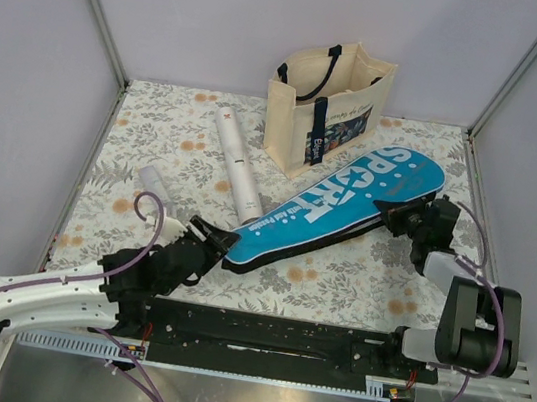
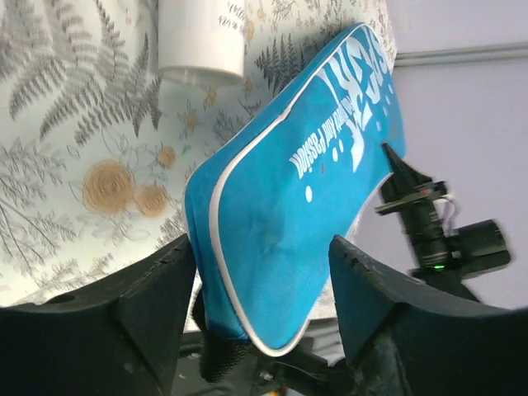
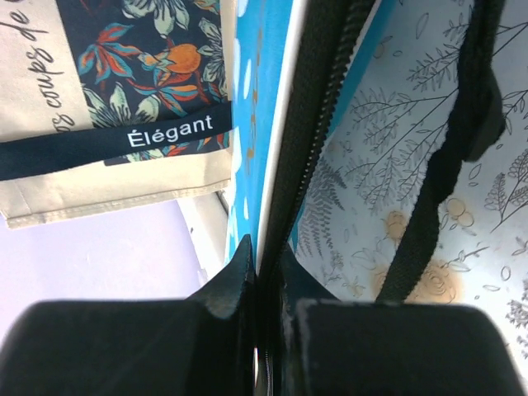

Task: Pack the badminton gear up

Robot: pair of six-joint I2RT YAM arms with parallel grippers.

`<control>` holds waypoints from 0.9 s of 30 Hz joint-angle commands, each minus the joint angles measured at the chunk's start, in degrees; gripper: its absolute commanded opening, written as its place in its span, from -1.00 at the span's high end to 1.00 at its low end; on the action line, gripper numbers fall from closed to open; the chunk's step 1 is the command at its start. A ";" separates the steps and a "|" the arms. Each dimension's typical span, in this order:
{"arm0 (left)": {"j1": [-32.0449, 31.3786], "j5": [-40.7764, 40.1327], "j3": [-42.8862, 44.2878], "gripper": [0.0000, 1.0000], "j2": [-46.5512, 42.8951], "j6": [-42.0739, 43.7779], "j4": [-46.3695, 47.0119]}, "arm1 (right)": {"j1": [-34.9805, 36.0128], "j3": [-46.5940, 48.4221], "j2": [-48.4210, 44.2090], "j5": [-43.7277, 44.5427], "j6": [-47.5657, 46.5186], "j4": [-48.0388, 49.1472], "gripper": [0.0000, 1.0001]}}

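The blue case (image 1: 343, 207) lettered "SPORT" is held diagonally above the floral table. My left gripper (image 1: 217, 241) is open and its fingers (image 2: 157, 289) straddle the case's narrow end (image 2: 280, 223); I cannot tell whether they touch it. My right gripper (image 1: 397, 220) is shut on the case's black zipper edge (image 3: 309, 124) at the wide end, with its fingertips (image 3: 239, 268) pinched together. The long white tube (image 1: 237, 161) lies left of the case, and its near end shows in the left wrist view (image 2: 200, 41). The rackets are not in view.
The cream tote bag (image 1: 328, 104) with navy straps stands at the back, near the case's wide end, and it also shows in the right wrist view (image 3: 115, 91). A shorter white cylinder (image 1: 153, 182) lies at the left. A black strap (image 3: 445, 165) runs from the case.
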 commanded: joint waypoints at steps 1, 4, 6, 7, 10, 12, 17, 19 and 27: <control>0.25 -8.31 2.06 -0.41 -0.41 23.37 6.30 | 0.46 8.12 -8.05 3.30 -1.36 -22.04 1.00; 0.25 -8.14 3.47 -0.45 0.90 40.34 8.59 | 0.46 12.41 -10.34 4.09 -1.10 -30.91 1.00; 0.25 -8.40 3.91 -0.45 1.87 48.25 9.29 | 0.37 14.97 -10.96 5.41 -0.14 -35.67 1.00; 0.25 -8.32 3.91 -0.45 2.13 53.34 9.73 | 0.37 16.03 -10.88 5.51 0.31 -36.83 1.00; 0.17 -3.86 2.86 -0.49 1.00 67.92 15.16 | 0.37 18.23 -9.47 4.01 0.57 -37.63 1.00; 0.25 0.01 1.64 -0.51 -0.75 75.32 18.77 | 0.37 18.85 -8.68 4.19 1.62 -37.28 1.00; -0.01 18.90 -4.43 -0.51 -5.50 94.66 29.67 | 0.37 21.49 -7.45 5.50 3.55 -38.68 1.00; -1.06 23.04 -5.67 -0.51 -5.42 98.98 31.09 | 0.37 22.01 -6.92 6.21 5.31 -38.60 1.00; -9.67 27.20 -9.35 -0.49 -1.99 109.54 32.32 | 0.37 29.48 3.09 -0.28 9.01 -39.21 1.00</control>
